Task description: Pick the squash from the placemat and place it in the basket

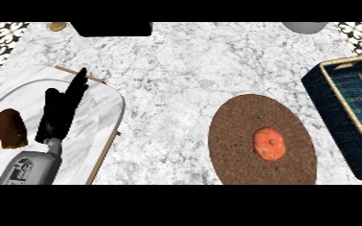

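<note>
Head view, looking steeply down. I see the squash (269, 143), orange and roundish, lying on the round brown placemat (244, 124), a little right of and below the mat's centre. The mat sits flat on the marble counter (184, 62) in the lower right part of the view.

The basket (326, 84) is dark blue with a tan rim, and it enters from the right edge, just beside the placemat's right side. I can see only part of it; the rest is cut off by the frame.

My left hand (60, 110) shows at the far left, over a white marbled tray with a thin wooden rim (113, 124). Its fingers (76, 84) are straight and point up and slightly right, spread a little, holding nothing. The grey forearm comes in from the lower left corner. The squash lies well apart from these fingers, across the whole width of bare counter between tray and placemat.

My right hand does not show in this view.

A brown object (12, 128) lies on the tray just left of the left hand; I cannot tell what it is. A black shape (113, 28) and a grey rounded item (305, 26) sit at the counter's far edge, both cut off.
</note>
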You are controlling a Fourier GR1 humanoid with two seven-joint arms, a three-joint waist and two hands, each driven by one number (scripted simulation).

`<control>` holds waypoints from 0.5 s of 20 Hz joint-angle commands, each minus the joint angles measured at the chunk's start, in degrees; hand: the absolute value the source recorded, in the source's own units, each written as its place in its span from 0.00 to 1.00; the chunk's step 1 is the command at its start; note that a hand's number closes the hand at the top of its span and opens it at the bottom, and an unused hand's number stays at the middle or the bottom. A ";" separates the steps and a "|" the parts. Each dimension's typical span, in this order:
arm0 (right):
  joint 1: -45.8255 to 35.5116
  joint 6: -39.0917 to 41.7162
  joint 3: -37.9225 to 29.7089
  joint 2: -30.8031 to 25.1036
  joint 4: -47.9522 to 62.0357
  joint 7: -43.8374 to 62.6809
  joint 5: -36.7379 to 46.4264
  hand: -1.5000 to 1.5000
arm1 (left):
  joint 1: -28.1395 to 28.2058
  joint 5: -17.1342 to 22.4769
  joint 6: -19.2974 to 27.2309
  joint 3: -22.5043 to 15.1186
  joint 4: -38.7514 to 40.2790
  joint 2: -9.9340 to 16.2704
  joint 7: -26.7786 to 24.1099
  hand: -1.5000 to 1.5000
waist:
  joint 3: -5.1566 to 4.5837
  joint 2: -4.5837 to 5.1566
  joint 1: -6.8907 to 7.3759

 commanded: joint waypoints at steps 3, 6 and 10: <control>-0.75 1.05 -1.28 6.85 -4.37 4.50 3.47 0.00 | -2.21 0.97 -3.57 2.87 1.46 0.35 0.38 0.50 | 0.06 0.06 0.31; -5.45 -0.14 -0.41 9.86 4.97 0.74 8.56 0.00 | -0.65 -1.50 -1.93 2.34 2.10 -1.34 -2.25 0.50 | 0.10 0.09 0.66; -7.98 -1.18 4.27 15.33 5.84 0.92 14.93 0.00 | -4.34 -0.99 -4.52 4.09 4.97 -1.32 -1.37 0.50 | 0.09 0.14 0.57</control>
